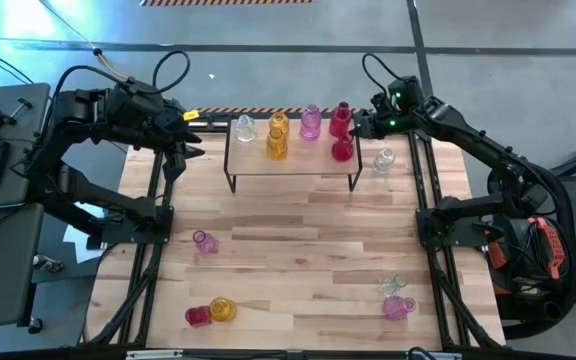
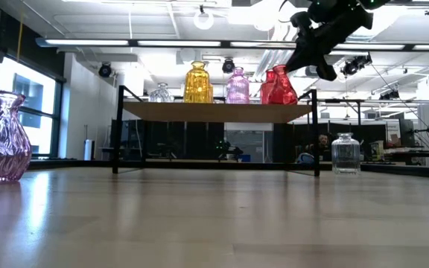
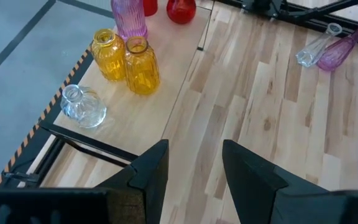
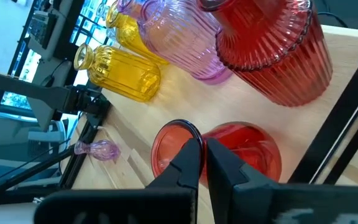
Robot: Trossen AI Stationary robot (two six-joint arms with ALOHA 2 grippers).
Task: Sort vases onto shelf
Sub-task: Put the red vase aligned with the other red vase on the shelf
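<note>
The shelf, a low stand with a light wooden top and thin black legs, carries six upright vases: a clear one at its left end, two amber-yellow ones close together, a ribbed pink one, and a ribbed red one with a rounder red one just beside it. A clear vase stands on the table just off the shelf's right end. Elsewhere on the table a pink vase stands mid-left, a red and an amber vase stand together at the near left, and a clear and a pink vase stand at the near right.
</note>
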